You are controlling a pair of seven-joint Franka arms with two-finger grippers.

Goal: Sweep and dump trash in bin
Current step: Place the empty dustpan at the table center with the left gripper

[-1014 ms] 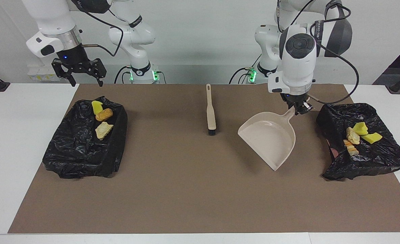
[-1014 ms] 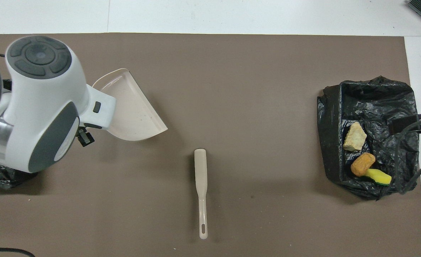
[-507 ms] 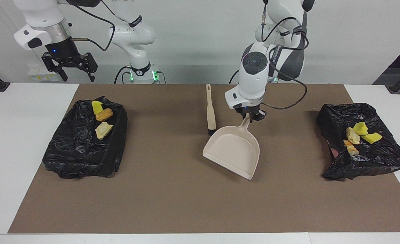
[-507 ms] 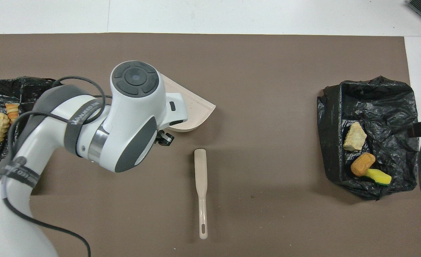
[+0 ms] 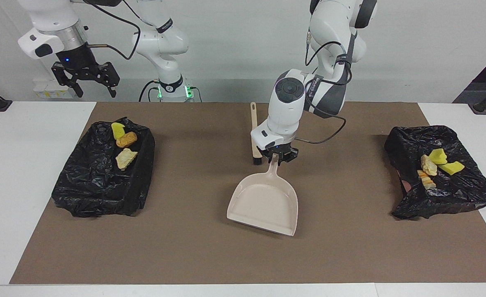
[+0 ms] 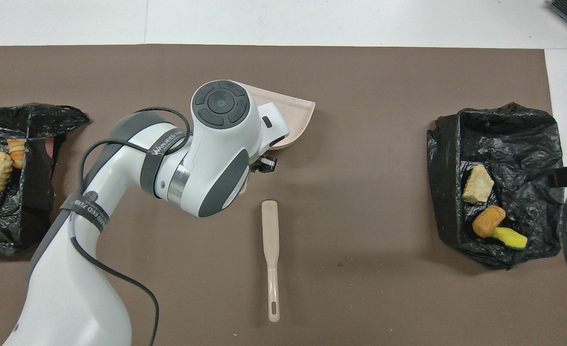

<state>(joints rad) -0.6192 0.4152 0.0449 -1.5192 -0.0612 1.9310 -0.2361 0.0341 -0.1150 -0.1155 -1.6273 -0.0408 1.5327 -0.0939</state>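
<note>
- Left claw clamped on the dustpan handle; I've carried the empty pan from the bin at the left arm's end to mid-mat
- Trash sits in both bins; dumping looks done
- Brush lies just beside my claw, crowding set-down
- Right claw waits, apart, raised
</note>
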